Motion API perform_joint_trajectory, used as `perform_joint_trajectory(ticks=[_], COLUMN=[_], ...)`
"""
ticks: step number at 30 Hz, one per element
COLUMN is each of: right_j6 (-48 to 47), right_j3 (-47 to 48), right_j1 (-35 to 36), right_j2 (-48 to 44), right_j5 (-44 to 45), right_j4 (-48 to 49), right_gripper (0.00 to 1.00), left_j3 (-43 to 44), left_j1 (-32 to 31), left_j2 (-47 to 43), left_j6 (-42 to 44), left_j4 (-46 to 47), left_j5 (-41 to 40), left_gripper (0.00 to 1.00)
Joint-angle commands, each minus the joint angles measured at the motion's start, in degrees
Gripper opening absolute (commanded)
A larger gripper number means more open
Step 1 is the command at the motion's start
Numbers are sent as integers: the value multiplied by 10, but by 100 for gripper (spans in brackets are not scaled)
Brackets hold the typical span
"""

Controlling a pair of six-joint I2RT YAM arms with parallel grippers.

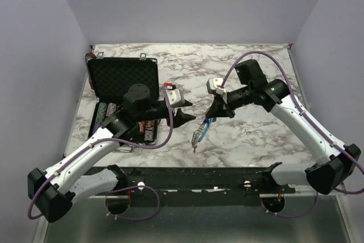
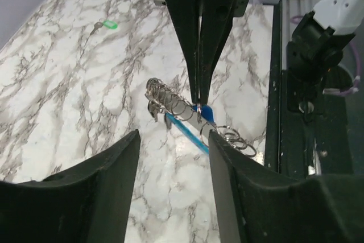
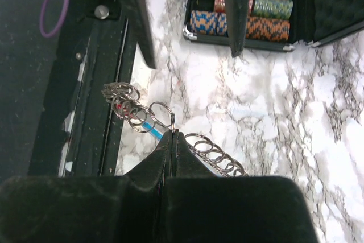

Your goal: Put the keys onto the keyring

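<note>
Both left fingers [image 2: 96,192] fill the bottom of the left wrist view. They stand apart and hold nothing. Just past them, the right fingers [image 3: 154,166] are pressed together, pinching the keyring [image 2: 168,102]. It is a floppy chain of little rings with a light-blue strip. It hangs from the tips over the bench [image 1: 250,135], near the front edge. One green key [image 2: 108,25] lies alone on the bench, well apart from the keyring. An open black case [image 1: 122,75] with striped chips [image 1: 108,110] sits on the left side of the bench.
</note>
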Motion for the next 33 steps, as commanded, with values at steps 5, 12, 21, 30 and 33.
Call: perform_joint_trajectory(ticks=[5, 12, 21, 30, 33], right_j6=[-44, -17, 4, 12, 17], right_j3=[36, 30, 32, 27, 27], right_j1=[11, 11, 11, 11, 11], right_j2=[18, 18, 19, 19, 19], right_j5=[50, 46, 34, 29, 27], right_j4=[-61, -44, -35, -28, -27], right_gripper=[0, 0, 0, 0, 0], left_j3=[46, 35, 30, 33, 35], left_j1=[-38, -67, -79, -84, -85], left_j2=[73, 97, 102, 111, 114], left_j6=[84, 68, 74, 82, 81], left_j4=[-48, -4, 2, -11, -11], left_j5=[5, -8, -52, -57, -54], left_gripper=[48, 38, 29, 26, 25])
